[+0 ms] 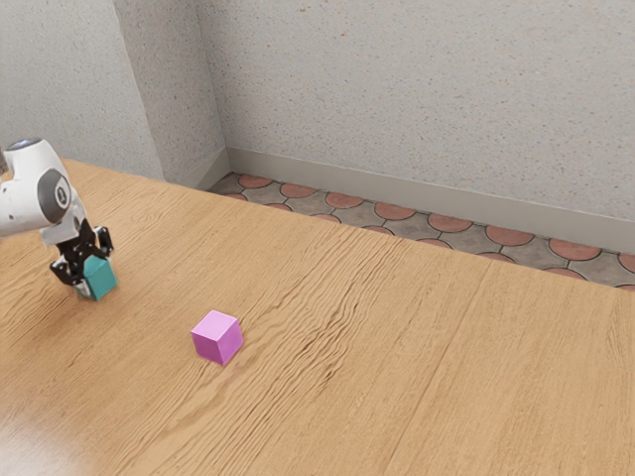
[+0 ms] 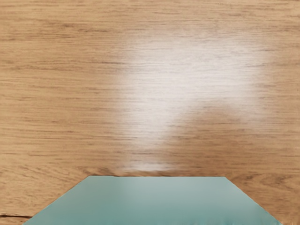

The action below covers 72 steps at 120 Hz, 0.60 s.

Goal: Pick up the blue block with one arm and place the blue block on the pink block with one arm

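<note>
Blue block (image 1: 102,279), teal in tint, sits clamped between the black fingers of the gripper (image 1: 89,277) at the far left of the exterior view, about midway down the frame. One finger presses on each side of it, and the block looks slightly tilted. Whether its underside touches the bench (image 1: 397,347) or hangs just above it cannot be told. In the wrist view the blue block (image 2: 154,201) shows as a broad teal face directly under the hand, with bare wood grain of the bench (image 2: 150,70) beyond it, a pale sheen and a soft shadow on the wood. The white arm (image 1: 35,193) comes down to the gripper from the upper left of the exterior view. The pink block (image 1: 217,336) lies flat on the bench to the lower right of the gripper, well apart from it, and only open wood lies between the two blocks. Farther out, past the far edge of the bench, in the upper right, a floor of rounded reddish tiles (image 1: 446,223) meets a grey baseboard (image 1: 427,188) under a speckled grey wall (image 1: 397,79).
</note>
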Each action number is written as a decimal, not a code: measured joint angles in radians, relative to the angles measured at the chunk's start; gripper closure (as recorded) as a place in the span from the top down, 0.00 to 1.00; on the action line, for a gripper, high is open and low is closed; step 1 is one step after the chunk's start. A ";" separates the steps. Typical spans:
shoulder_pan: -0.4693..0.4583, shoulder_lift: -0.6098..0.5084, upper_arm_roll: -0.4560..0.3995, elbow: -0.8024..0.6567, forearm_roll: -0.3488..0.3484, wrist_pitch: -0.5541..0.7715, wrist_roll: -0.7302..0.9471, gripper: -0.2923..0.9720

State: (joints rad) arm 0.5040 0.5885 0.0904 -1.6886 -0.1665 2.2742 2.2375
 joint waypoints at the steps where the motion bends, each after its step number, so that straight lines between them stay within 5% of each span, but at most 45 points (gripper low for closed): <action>1: 0.000 -0.004 0.000 -0.002 0.000 0.000 0.000 0.52; 34: -0.039 -0.265 -0.007 -0.159 0.000 -0.064 -0.040 0.51; 72: -0.213 -0.386 -0.008 -0.243 0.002 -0.145 -0.157 0.52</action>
State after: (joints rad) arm 0.2908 0.2022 0.0827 -1.9320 -0.1646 2.1291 2.0807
